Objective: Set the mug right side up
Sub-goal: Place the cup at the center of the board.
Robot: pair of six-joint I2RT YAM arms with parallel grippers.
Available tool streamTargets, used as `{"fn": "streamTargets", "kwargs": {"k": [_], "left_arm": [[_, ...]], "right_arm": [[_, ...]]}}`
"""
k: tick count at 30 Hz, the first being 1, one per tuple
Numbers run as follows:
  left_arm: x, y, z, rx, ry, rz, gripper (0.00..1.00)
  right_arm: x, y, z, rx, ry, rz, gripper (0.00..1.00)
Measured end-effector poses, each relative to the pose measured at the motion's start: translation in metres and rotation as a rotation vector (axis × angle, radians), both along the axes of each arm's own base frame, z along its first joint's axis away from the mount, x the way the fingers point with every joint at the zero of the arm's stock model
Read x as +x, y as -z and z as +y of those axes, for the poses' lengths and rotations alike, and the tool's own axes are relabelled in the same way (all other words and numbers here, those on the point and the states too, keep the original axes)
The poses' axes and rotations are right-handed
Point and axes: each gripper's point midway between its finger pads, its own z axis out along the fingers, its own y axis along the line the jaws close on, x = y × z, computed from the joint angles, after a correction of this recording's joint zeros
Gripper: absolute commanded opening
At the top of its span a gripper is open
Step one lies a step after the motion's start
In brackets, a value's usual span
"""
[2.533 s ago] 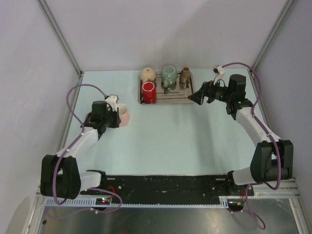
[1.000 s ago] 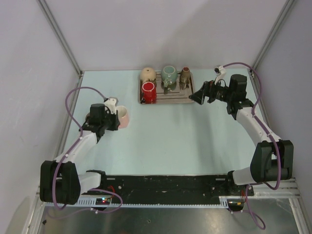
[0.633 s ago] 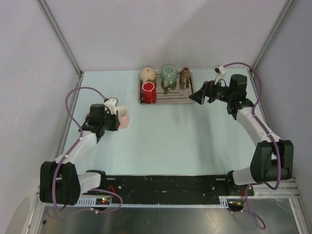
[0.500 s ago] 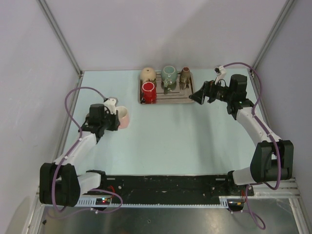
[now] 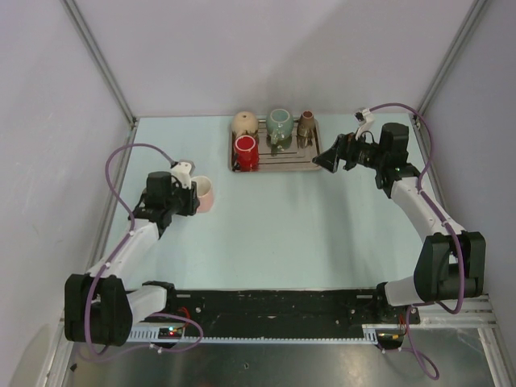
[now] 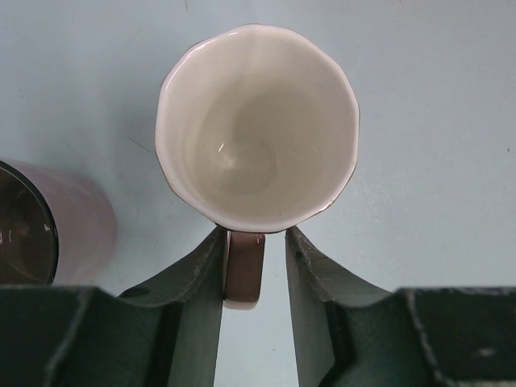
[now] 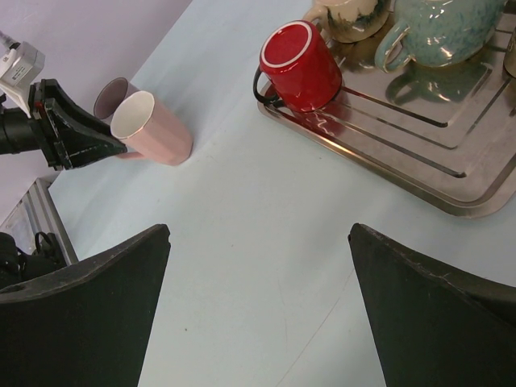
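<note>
Left wrist view: mug [image 6: 256,129] upright, mouth up, on the table [image 6: 435,121] left of the tray [image 5: 282,163].
Turning judged done; only backing away remaining. Left pincer [image 6: 254,235] partly open astride the handle [image 6: 243,278], gap visible on one side, gripping nothing. Right pincer [image 5: 325,157] spread wide, empty, hovering just right of the tray. Second cup [image 6: 56,218] standing beside mug, farther from tray.

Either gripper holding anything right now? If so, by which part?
Nothing looks clamped. The left gripper straddles the handle of the upright pink mug, with a gap showing on one side. The right gripper is open and empty.
</note>
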Motion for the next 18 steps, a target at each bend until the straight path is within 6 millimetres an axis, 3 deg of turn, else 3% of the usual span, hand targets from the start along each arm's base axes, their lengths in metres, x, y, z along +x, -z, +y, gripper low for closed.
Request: {"fn": "streamTargets", "kwargs": {"k": [18], "left_arm": [[-0.0084, -0.0101, 0.0021, 0.016, 0.01, -0.019, 0.42]], "right_arm": [[0.0002, 0.0001, -0.0006, 0.0, 0.002, 0.001, 0.99]]}}
